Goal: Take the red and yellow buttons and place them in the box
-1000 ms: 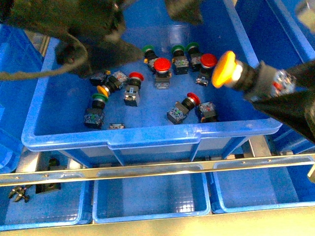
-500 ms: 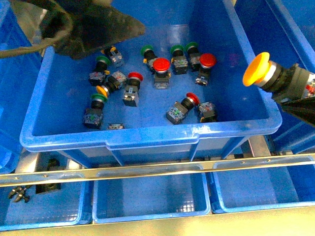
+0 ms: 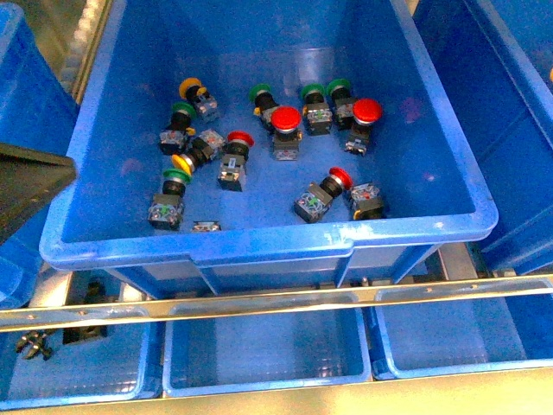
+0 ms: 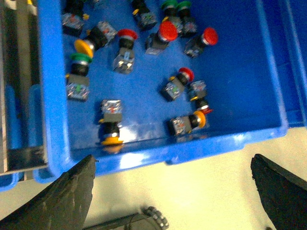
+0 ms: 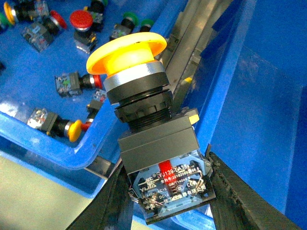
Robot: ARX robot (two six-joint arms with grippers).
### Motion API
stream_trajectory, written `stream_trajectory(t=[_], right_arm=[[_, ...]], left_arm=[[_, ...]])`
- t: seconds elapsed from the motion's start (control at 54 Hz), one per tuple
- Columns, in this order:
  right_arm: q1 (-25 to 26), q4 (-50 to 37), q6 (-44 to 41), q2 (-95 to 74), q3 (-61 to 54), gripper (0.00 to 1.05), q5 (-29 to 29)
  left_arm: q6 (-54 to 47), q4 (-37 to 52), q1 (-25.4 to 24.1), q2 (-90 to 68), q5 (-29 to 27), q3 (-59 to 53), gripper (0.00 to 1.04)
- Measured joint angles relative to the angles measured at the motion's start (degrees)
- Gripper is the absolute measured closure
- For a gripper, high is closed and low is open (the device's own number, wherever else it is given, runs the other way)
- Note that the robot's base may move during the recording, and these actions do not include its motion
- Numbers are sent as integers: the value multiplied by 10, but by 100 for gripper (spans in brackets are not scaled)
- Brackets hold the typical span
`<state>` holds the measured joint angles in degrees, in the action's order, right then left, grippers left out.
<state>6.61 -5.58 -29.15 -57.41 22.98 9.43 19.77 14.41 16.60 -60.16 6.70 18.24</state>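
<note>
We hold a yellow button (image 5: 129, 52) clamped in the right end effector (image 5: 165, 191), beside the box (image 5: 259, 105). The left end effector (image 4: 172, 191) hangs spread and empty. Next, we judge: centre over the box, then release.

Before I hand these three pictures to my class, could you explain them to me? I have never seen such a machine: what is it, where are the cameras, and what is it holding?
It is a robot with two arms, each ending in a two-fingered gripper. The front view looks down from its body into a deep blue crate of loose push-buttons with red, yellow or green caps. Shallow trays sit nearer the camera. The other two pictures come from cameras on the wrists. The left gripper is open and empty, outside the crate. The right gripper is shut on a yellow button, gripping its black body.
</note>
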Motion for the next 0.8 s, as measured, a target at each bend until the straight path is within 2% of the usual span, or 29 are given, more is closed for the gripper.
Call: stream_trajectory(t=[0.037,0.056,0.093,0.13,0.241,0.407,0.5,0.611,0.703,0.796], right_arm=[[2,-1,18,16,-6,70,-14],[2,-1,25,22,-9,70,-18],[2,-2,41,37,-14,70,-25],[4,-5,51,42,-15,70,-30],[11,-12,83,61,-23,70,-48],[13,-17,121,80,-23,70,-47],[13,-17,134,83,-20,70,-41],[13,-9,139,90,-14,70,-36],[13,-1,143,99,-13,70,-37],[10,4,148,110,-13,70,-36]], left_arm=[[-63,147,12,9,-111,-66,22],[-85,194,14,15,-144,-92,25],[-120,254,12,52,-200,-139,32],[-139,265,4,103,-222,-162,40],[-170,241,-19,194,-206,-170,56],[-187,165,-61,285,-168,-171,88],[-189,136,-76,316,-151,-171,102],[-190,104,-92,352,-137,-171,102],[-192,74,-140,382,-76,-171,102],[-192,55,-161,403,-75,-171,102]])
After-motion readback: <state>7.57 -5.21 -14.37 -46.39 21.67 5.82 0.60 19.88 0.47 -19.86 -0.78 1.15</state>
